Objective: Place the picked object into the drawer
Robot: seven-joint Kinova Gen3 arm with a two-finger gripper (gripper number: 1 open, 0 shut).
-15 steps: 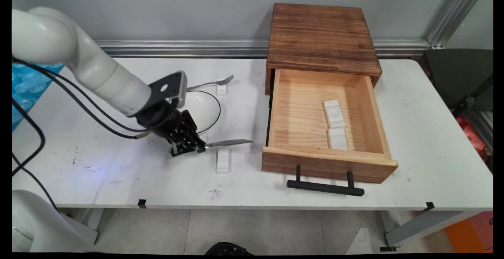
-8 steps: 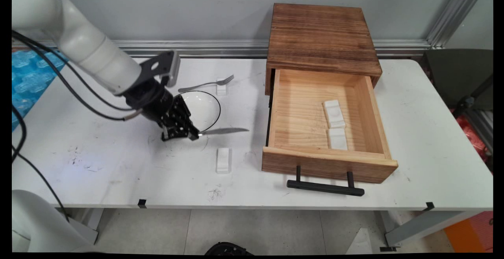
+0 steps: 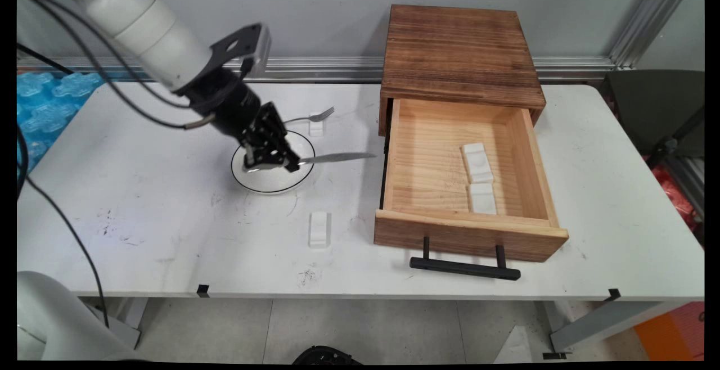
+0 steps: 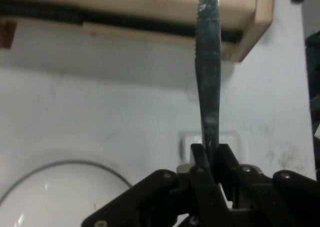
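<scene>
Your gripper (image 3: 292, 163) jaws are closed on the knife (image 3: 336, 157), held above the plate (image 3: 247, 181), blade pointing at the open drawer (image 3: 526, 150) (keep it level).

Black two-finger gripper (image 3: 292, 163) on white arm; dull grey metal knife (image 3: 337, 157) with serrated edge. White round plate (image 3: 264, 187) with thin black rim. White table (image 3: 169, 229), scuffed with dark marks. Light pine drawer (image 3: 439, 167), black bar handle (image 3: 464, 267), dark-stained striped wooden cabinet top (image 3: 458, 49). Small white blocks (image 3: 319, 228).
</scene>
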